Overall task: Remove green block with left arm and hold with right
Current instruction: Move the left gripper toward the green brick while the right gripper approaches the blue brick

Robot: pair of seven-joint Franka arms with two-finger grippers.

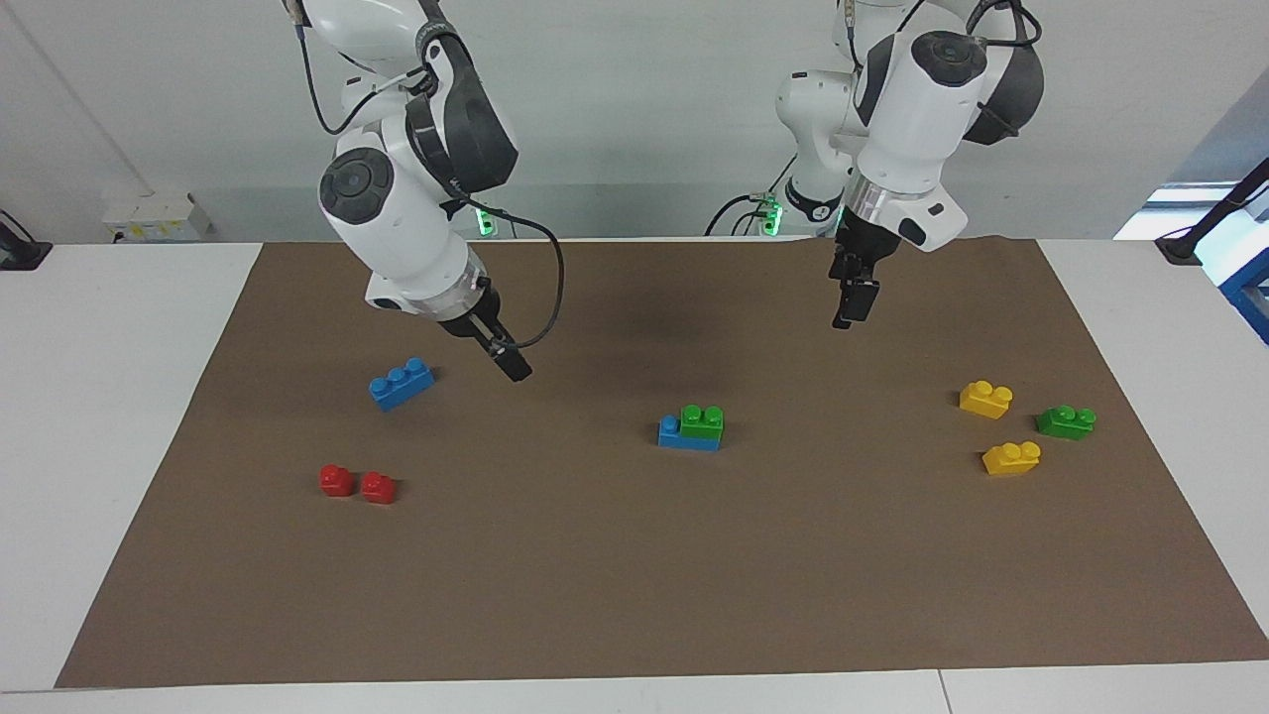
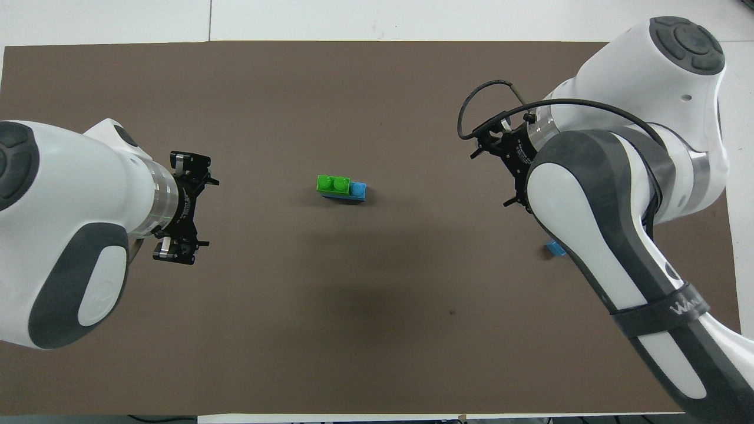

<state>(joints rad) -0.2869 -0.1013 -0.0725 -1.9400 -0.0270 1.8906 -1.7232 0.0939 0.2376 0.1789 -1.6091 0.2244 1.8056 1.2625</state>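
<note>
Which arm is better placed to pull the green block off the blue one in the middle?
Left, narrowly: its open hand hangs empty over the mat at the green block's end of the stack; the right hand, open too, is at the blue block's end.

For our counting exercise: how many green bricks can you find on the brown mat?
2. One green brick sits on the blue brick mid-mat. The other green brick lies loose beside two yellow bricks toward the left arm's end. None seems hidden.

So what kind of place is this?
Most likely a robotics lab: two white arms mounted at a table, a brown mat, and toy bricks scattered on it for handling trials.
</note>
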